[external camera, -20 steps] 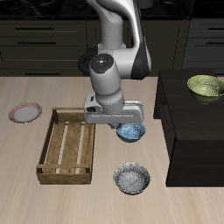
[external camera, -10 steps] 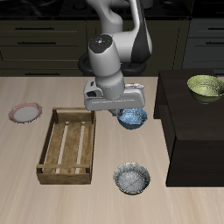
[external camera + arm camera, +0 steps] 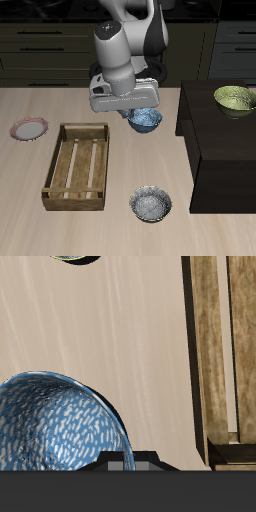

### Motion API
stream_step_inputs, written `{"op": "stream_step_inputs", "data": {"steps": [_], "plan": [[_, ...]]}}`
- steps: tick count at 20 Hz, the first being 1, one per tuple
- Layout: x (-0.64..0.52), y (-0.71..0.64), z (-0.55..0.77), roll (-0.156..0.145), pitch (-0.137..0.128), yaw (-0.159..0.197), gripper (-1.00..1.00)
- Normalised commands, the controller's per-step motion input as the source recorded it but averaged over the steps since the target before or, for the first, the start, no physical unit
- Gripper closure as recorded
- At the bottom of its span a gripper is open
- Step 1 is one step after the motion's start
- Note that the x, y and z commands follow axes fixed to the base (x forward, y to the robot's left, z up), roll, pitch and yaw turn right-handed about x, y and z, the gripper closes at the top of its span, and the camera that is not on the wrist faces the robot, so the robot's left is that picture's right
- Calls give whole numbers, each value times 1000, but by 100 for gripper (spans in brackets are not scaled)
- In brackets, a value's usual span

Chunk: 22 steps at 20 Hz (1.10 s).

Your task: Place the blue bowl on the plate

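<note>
My pincer (image 3: pixel 140 112) grips the blue bowl (image 3: pixel 146 121) mid-frame; the plate (image 3: pixel 29 129) lies far toward frame-left

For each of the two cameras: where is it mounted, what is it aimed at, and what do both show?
Exterior view: in front of and above the table, facing the arm; shows the claw holding the blue bowl, plus the plate.
Wrist view: on the claw, looking down at the tabletop; a dark edge of the claw's body and its fingertips show.
Shared: the blue bowl and the wooden crate.
</note>
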Motion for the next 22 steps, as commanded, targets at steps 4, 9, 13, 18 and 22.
{"op": "stream_step_inputs", "data": {"steps": [4,9,13,18,22], "plan": [[-149,-207,100,-19,-21,15,100],[-193,-328,139,-25,-27,-5,100],[-107,-259,108,-20,-22,-6,100],[-120,-408,131,-44,-24,-6,100],[-158,-460,204,-75,-57,-3,100]]}}
